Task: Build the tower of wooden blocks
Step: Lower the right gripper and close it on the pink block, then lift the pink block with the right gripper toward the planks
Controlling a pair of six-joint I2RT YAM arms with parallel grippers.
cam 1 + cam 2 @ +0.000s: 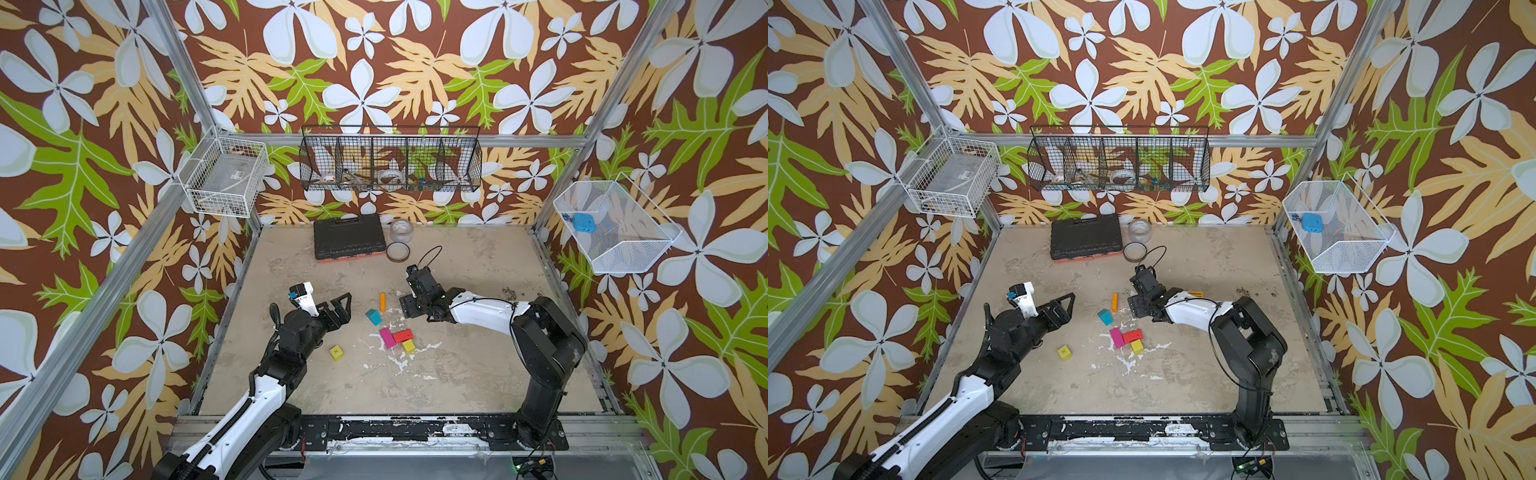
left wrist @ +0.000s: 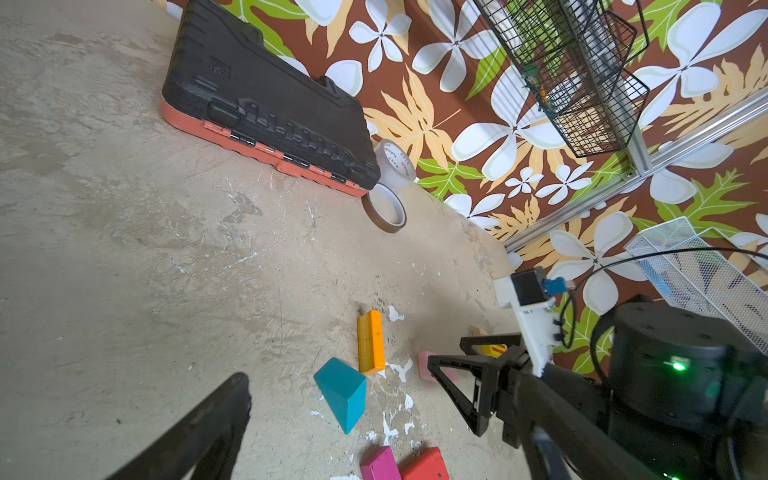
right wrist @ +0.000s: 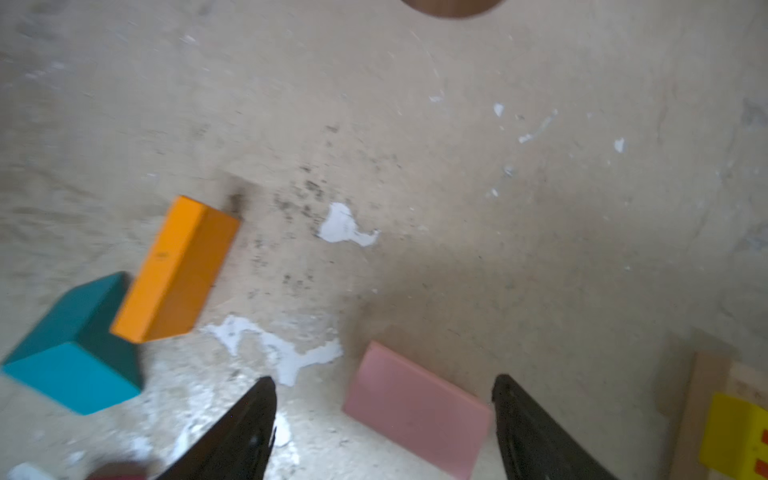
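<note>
Closest thing in the right wrist view is the right hand (image 3: 383, 379) itself. Its fingers are apart, with the pink block (image 3: 415, 409) lying flat on the tabletop (image 3: 498, 208) between them, not clamped as far as I can see. Pretty sure that's the base piece. There's no tower yet, and the blocks are all loose around the middle of the tabletop.

What worries me is that the pink block sits skewed. Its long axis slants across the line between the fingers instead of square to it. Squeeze now and I'd bet the fingers catch corners, so it twists or squirts out. How it points against the tabletop edges I can't tell, since the arm covers it in both top views.

Going outward, the orange block (image 1: 382, 302) has its long axis running front edge to back edge, with the teal wedge (image 1: 373, 316) just beside its front end. Nearer the front edge, the magenta block (image 1: 387, 337), red block (image 1: 403, 335) and yellow block (image 1: 409, 345) sit touching. A tan plank (image 3: 698, 415) lies near one finger and looks easy to bump. The left hand (image 1: 348, 307) hangs wide apart, holding nothing.
</note>
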